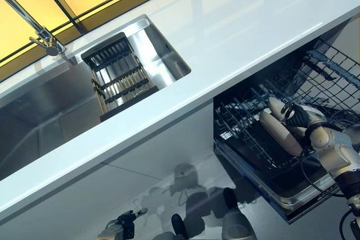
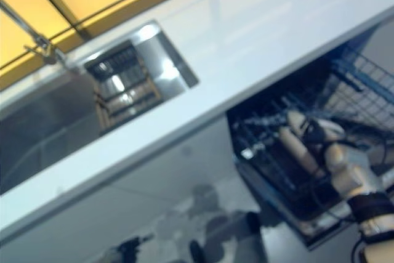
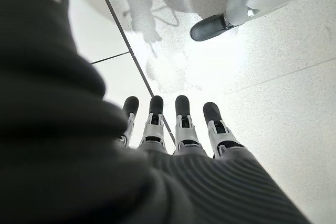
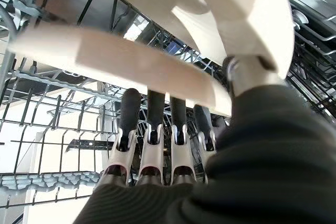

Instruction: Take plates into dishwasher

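Two cream plates (image 1: 279,132) stand on edge side by side in the pulled-out lower rack (image 1: 247,133) of the open dishwasher, at the right below the counter. My right hand (image 1: 296,115) is on them from the right. In the right wrist view its fingers (image 4: 149,129) run straight behind the rim of the near plate (image 4: 131,64) and its thumb (image 4: 245,73) presses from the other side, pinching it. My left hand (image 1: 125,224) hangs low over the floor at the bottom left, fingers (image 3: 184,121) straight and holding nothing.
A white counter (image 1: 236,32) runs across above the dishwasher. The steel sink (image 1: 50,116) at left holds a dark dish rack (image 1: 117,77), with a tap (image 1: 39,35) behind it. A blue-grey upper basket (image 1: 332,71) juts out at the far right.
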